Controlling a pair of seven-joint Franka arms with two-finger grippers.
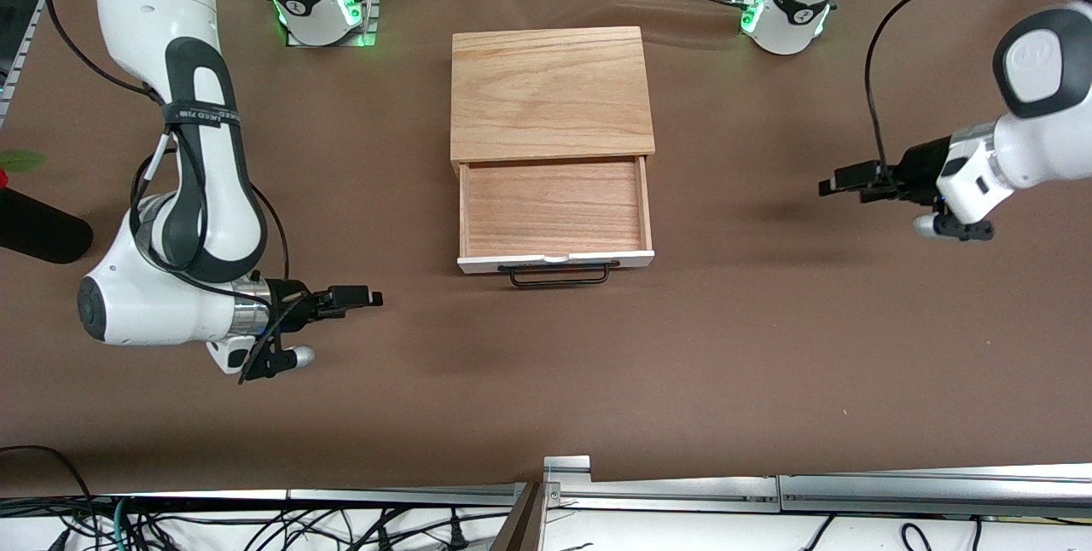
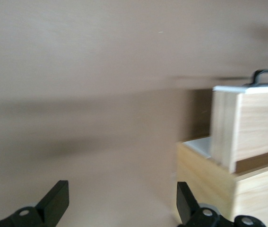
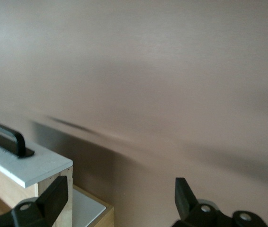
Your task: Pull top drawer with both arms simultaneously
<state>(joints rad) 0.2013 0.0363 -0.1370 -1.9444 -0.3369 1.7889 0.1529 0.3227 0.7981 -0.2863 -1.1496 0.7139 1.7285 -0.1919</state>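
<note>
The top drawer [image 1: 553, 208] stands pulled out of the light-wood casing [image 1: 550, 93], and its wood tray is empty. Its white front panel [image 1: 631, 258] and black wire handle [image 1: 560, 275] face the front camera. My right gripper [image 1: 375, 298] is open and empty over the table, toward the right arm's end and apart from the drawer. Its wrist view shows the white front [image 3: 25, 163], the handle [image 3: 4, 136] and the second white panel [image 3: 89, 210] under it. My left gripper [image 1: 826, 187] is open and empty over the table toward the left arm's end. Its wrist view shows the drawer's side [image 2: 247, 130].
The brown table cover [image 1: 768, 346] lies under everything. A black object [image 1: 38, 229] with a green leaf [image 1: 21, 161] lies at the right arm's end of the table. A metal rail [image 1: 768, 487] and loose cables run along the table's edge nearest the front camera.
</note>
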